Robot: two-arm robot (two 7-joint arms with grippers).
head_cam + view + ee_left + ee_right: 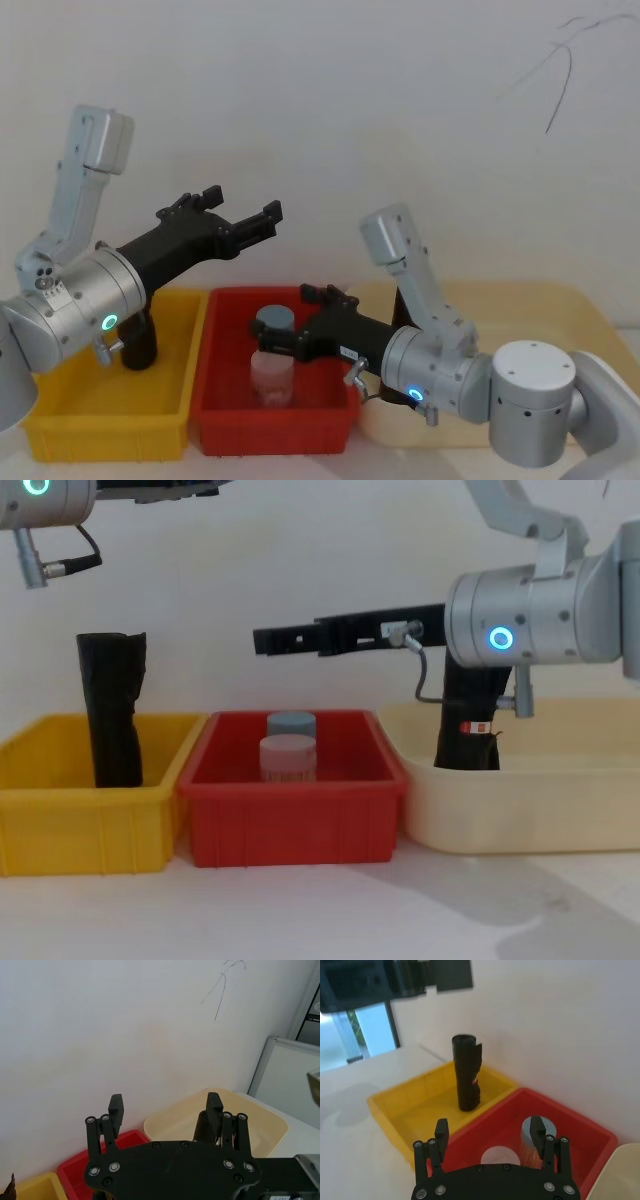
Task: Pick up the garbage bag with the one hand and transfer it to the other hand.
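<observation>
Upright in the cream bin [540, 820], partly behind the right arm: the garbage bag [470, 742], red-and-white band low on it. Over the red bin [290, 830] and its two jars [288, 758]: right gripper [489, 1127], fingers wide, empty. High above the yellow bin [70, 830]: left gripper [243, 205], fingers wide, empty. In that bin, a second black roll [112, 710], with possibly a red mark.

A yellow bin [90, 800] sits at the left of the chest view, a red bin [290, 825] at centre and a cream bin [520, 815] at right. The roll [112, 710] in the yellow bin is black. So is the bag [472, 695] in the cream bin, with its red-and-white label band [470, 727]. A blue-grey lid [291, 723] and a pale pink lid [288, 747] show in the red bin. The left gripper [165, 1100] and right gripper [489, 1125] are black. The arms [545, 615] are silver with teal ring lights [500, 638].
</observation>
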